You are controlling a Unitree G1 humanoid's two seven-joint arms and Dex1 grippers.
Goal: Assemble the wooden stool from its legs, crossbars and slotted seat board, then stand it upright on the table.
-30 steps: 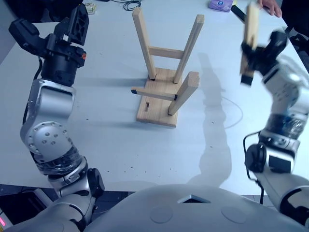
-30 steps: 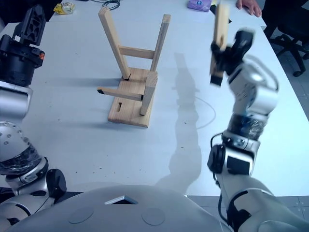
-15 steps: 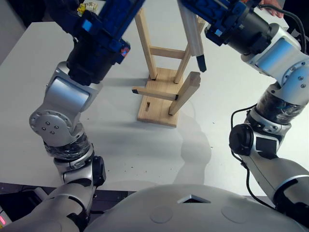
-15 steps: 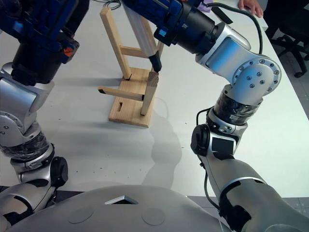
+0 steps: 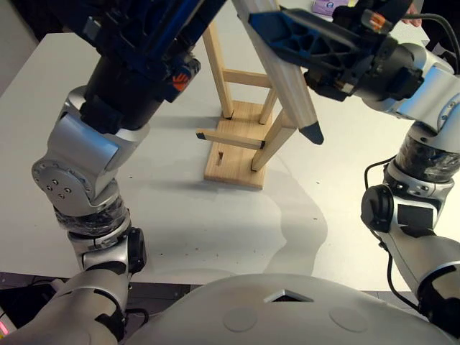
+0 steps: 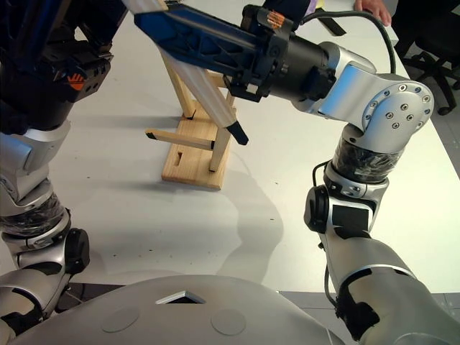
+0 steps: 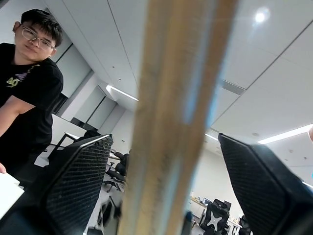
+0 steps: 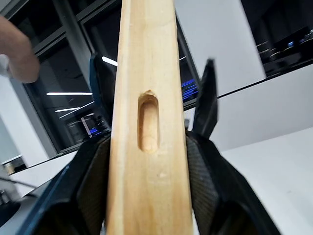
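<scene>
the pale, dark-tipped wooden stool leg [image 5: 296,100], clamped in the right gripper [image 8: 151,63] and loosely straddled by the open-fingered left gripper [image 7: 164,142], looks light, stiff, smooth: grip its flats mid-length.

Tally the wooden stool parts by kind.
Legs: 4
Crossbars: 2
Seat board: 1
Total: 7

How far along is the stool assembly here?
Done: three legs stand in the upturned seat board, two joined by a crossbar. In hand: the right gripper holds the fourth leg. Left: seat that leg in the empty slot, then turn everything upright.
</scene>
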